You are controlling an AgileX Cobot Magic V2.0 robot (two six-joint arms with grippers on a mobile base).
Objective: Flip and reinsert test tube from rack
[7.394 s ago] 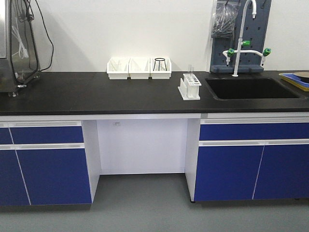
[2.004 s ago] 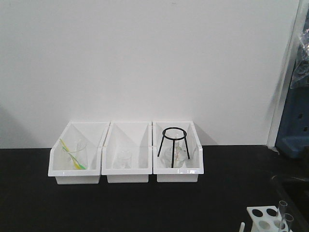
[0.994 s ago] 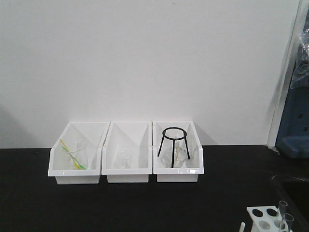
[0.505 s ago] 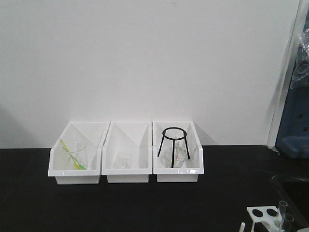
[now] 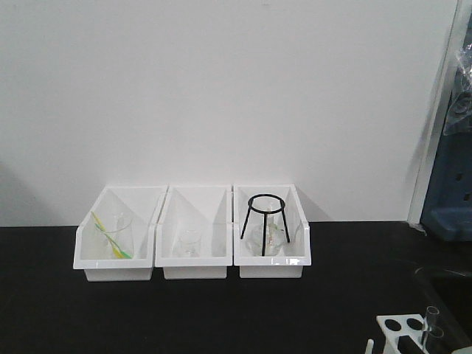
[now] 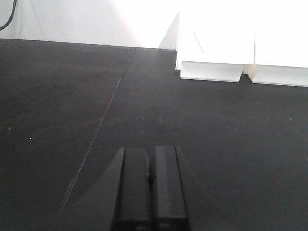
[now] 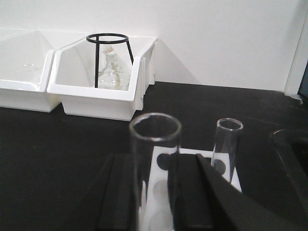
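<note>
Clear glass test tube (image 7: 155,137), round rim; right claw (image 7: 154,161) pinching it; left claw (image 6: 150,153) pressed together

The front view has closed in from the whole bench with its blue cabinets to the white bin (image 5: 271,270) holding the black tripod stand (image 5: 263,221). Below and right of that bin, the rack (image 5: 398,326) now shows two holes where four showed, and the nearer test tube (image 5: 436,336) looks fainter.
</note>
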